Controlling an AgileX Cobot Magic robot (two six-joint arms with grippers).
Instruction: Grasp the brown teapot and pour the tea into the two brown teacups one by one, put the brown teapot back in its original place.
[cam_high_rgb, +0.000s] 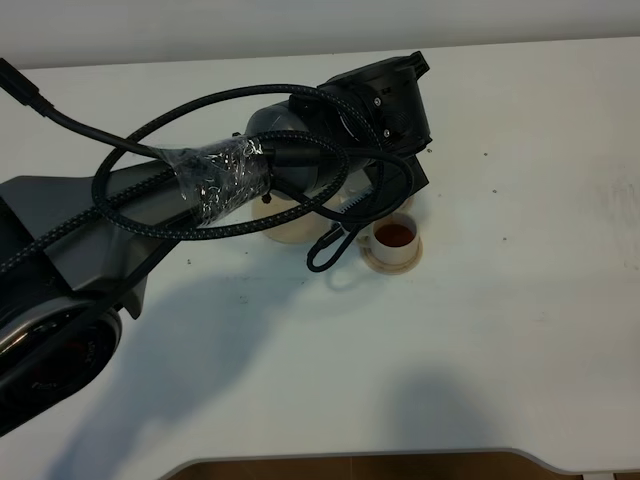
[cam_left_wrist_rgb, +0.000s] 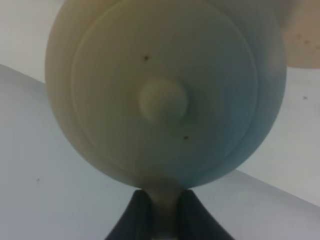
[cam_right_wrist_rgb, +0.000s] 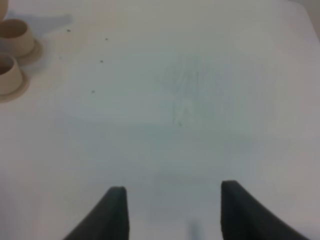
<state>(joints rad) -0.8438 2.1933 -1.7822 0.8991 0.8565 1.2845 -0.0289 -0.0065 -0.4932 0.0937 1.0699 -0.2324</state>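
Clamping brown teapot (cam_left_wrist_rgb: 165, 95), left hand (cam_left_wrist_rgb: 161, 207), tea (cam_high_rgb: 397, 234) in 1 teacup (cam_high_rgb: 397, 251)

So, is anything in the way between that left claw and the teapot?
Nothing visible does. The left gripper is shut on the handle of the brown teapot, a finger on either side and nothing else between. The right gripper hangs open above the table, apart from the pot.
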